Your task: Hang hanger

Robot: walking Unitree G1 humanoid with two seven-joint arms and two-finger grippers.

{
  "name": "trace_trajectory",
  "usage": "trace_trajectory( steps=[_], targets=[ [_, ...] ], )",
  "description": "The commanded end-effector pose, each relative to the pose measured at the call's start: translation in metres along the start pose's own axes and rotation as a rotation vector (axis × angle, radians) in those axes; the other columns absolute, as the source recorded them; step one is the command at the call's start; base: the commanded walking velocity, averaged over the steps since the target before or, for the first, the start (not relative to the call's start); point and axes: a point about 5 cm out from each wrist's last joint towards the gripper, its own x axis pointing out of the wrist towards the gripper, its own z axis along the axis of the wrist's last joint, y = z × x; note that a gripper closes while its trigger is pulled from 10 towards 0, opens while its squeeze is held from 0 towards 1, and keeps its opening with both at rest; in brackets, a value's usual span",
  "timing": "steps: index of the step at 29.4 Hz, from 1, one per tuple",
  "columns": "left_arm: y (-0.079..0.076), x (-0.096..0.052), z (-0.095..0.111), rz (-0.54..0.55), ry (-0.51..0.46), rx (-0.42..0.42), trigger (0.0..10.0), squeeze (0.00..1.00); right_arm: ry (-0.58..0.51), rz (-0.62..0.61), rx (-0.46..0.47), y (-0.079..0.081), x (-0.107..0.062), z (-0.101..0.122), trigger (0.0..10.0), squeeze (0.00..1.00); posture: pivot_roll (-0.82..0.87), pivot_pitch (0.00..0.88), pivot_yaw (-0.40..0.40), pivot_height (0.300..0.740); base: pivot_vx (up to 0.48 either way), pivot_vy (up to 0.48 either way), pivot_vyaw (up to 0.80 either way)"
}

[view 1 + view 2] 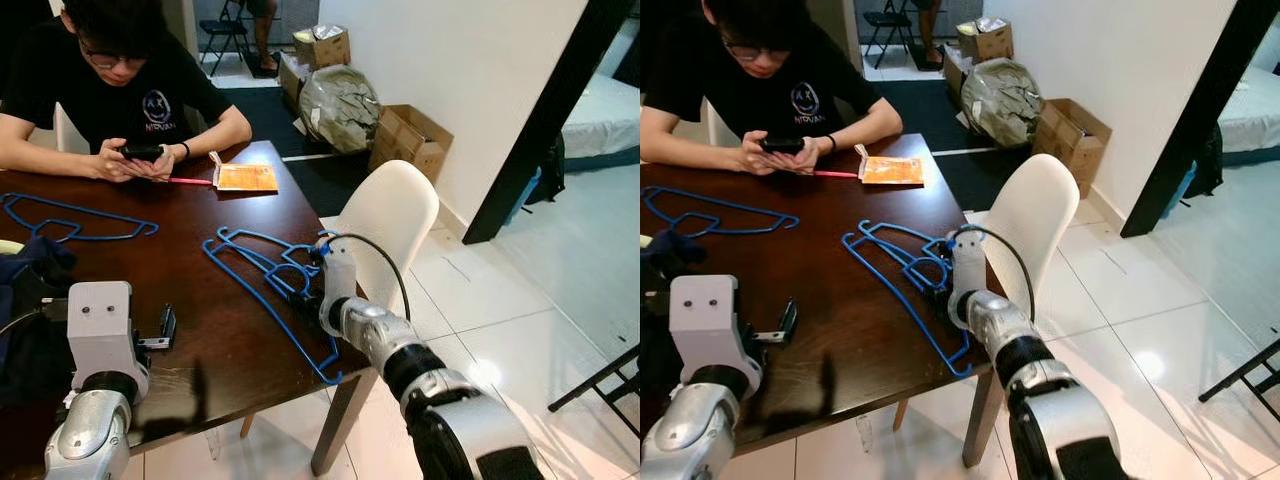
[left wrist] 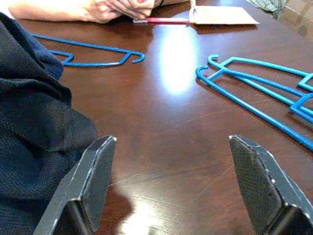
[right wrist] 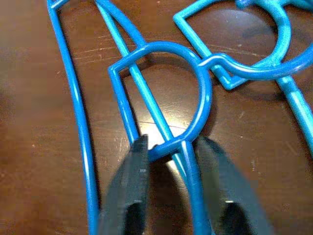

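Observation:
A small pile of blue plastic hangers lies on the dark wooden table, reaching its right edge. My right gripper is down on the pile, its fingers open around the loop and neck of one blue hanger. From the head, the right wrist covers the fingers. Another blue hanger lies flat at the table's far left. My left gripper hovers open just above the tabletop near the front edge, holding nothing, with the hangers ahead of it to the right.
A person sits at the far side holding a phone. An orange packet lies near them. Dark cloth is heaped at the table's left. A white chair stands at the right edge, with cardboard boxes behind it.

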Motion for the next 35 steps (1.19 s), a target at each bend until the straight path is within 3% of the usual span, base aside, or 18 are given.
trace_trajectory(
  steps=[1,4,5,17,21,26,28,35],
  targets=[
    [-0.001,-0.002,0.001,0.006,-0.005,-0.004,10.0,0.0,0.071,-0.003,0.069,0.0,0.001,-0.016,0.2,0.0,0.23,0.06,-0.101,0.74,0.0,0.0,0.0],
    [-0.001,-0.002,0.001,0.011,-0.006,-0.004,10.0,0.0,0.082,0.021,0.148,0.005,0.002,-0.021,0.0,0.0,0.23,0.06,-0.103,0.74,0.0,0.0,0.0],
    [-0.001,-0.002,0.001,0.013,-0.007,-0.005,10.0,0.0,0.079,0.029,0.219,0.006,0.003,-0.024,0.0,0.0,0.23,0.058,-0.108,0.74,0.0,0.0,0.0],
    [-0.001,-0.001,0.0,0.017,-0.009,-0.008,10.0,0.0,0.008,0.014,0.332,0.0,0.002,-0.014,0.0,0.0,0.22,0.05,-0.111,0.74,0.0,0.0,0.0],
    [0.0,0.001,-0.001,0.02,-0.011,-0.016,10.0,0.0,-0.183,0.146,0.45,-0.001,-0.003,0.024,0.0,0.0,0.22,0.04,-0.111,0.74,0.0,0.0,0.0],
    [0.0,0.002,-0.001,0.021,-0.012,-0.02,10.0,0.0,-0.237,0.198,0.483,-0.001,-0.005,0.034,0.0,0.0,0.22,0.037,-0.11,0.74,0.0,0.0,0.0],
    [0.0,0.003,0.0,0.021,-0.014,-0.025,10.0,0.0,-0.323,0.289,0.54,-0.002,-0.011,0.051,0.0,0.0,0.21,0.031,-0.108,0.74,0.0,0.0,0.0],
    [-0.004,0.011,0.009,-0.043,-0.055,-0.079,10.0,0.0,-0.472,0.467,0.572,-0.011,-0.027,0.079,0.0,0.0,0.2,0.014,-0.108,0.74,0.0,0.0,0.0]
  ],
)
